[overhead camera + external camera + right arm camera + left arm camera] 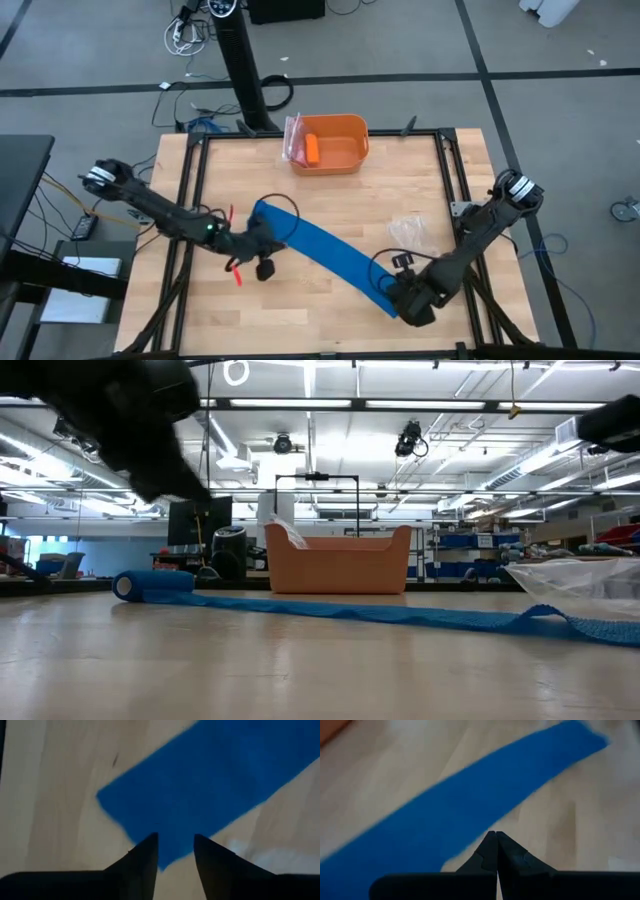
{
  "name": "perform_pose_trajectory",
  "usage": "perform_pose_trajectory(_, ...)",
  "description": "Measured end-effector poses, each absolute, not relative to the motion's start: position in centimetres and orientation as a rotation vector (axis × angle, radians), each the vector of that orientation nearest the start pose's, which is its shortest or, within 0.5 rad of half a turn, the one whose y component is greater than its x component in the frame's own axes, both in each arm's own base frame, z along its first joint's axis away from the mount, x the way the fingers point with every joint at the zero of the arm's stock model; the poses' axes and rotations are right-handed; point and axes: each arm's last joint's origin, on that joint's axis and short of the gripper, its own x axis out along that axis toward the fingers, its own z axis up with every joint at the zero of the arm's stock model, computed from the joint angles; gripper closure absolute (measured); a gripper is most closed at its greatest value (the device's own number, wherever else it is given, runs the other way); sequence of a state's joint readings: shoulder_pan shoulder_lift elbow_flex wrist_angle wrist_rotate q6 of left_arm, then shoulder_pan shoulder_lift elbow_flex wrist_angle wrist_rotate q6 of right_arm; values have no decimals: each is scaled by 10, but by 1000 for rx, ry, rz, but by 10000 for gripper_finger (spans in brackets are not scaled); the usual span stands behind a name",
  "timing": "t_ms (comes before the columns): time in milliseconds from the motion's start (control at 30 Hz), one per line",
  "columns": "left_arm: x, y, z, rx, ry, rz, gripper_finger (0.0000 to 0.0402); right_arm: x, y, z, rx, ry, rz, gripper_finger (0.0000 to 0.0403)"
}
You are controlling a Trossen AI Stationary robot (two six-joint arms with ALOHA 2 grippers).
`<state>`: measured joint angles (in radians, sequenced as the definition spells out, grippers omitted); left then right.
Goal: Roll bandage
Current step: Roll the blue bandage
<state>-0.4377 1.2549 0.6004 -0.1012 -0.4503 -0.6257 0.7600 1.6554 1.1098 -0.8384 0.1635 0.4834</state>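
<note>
The bright blue bandage (pixel 325 250) lies flat as a long strip slanting across the wooden table. Its far-left end is wound into a small roll (pixel 135 585), and its near-right end (pixel 150 805) lies loose. My left gripper (pixel 496 837) is shut and hovers over the strip's edge close to the rolled end (pixel 270 215). It stands clear above the table in the low view. My right gripper (pixel 175 847) is open above the loose end's corner, with nothing between its fingers.
An orange bin (pixel 345 128) at the table's far edge holds a small orange cylinder (pixel 312 148) and a crinkly bag. A clear plastic bag (pixel 410 232) lies at the right, beside the right arm. Bare wood shows in the near middle.
</note>
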Motion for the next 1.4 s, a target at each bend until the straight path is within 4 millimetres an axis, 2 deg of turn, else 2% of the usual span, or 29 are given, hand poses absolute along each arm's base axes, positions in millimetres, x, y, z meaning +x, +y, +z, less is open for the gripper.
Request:
perform_pose_trajectory(233, 190, -112, 201, -391, 763, 362, 400, 249, 181, 180, -207, 1170, 201, 311)
perform_pose_trajectory(467, 159, -112, 190, -320, 847, 613, 400, 271, 156, 165, -169, 1018, 196, 309)
perform_pose_trajectory(667, 156, -111, 179, -342, 905, 724, 374, 288, 143, 170, -207, 891, 153, 294)
perform_pose_trajectory(867, 151, -107, 153, -322, 926, 777, 321, 296, 131, 173, -274, 858, 142, 282)
perform_pose_trajectory(1100, 152, -102, 135, -275, 732, 809, 258, 301, 120, 173, -302, 853, 128, 280)
perform_pose_trajectory(1400, 143, -89, 116, -258, 734, 837, 243, 308, 108, 174, -315, 838, 110, 279)
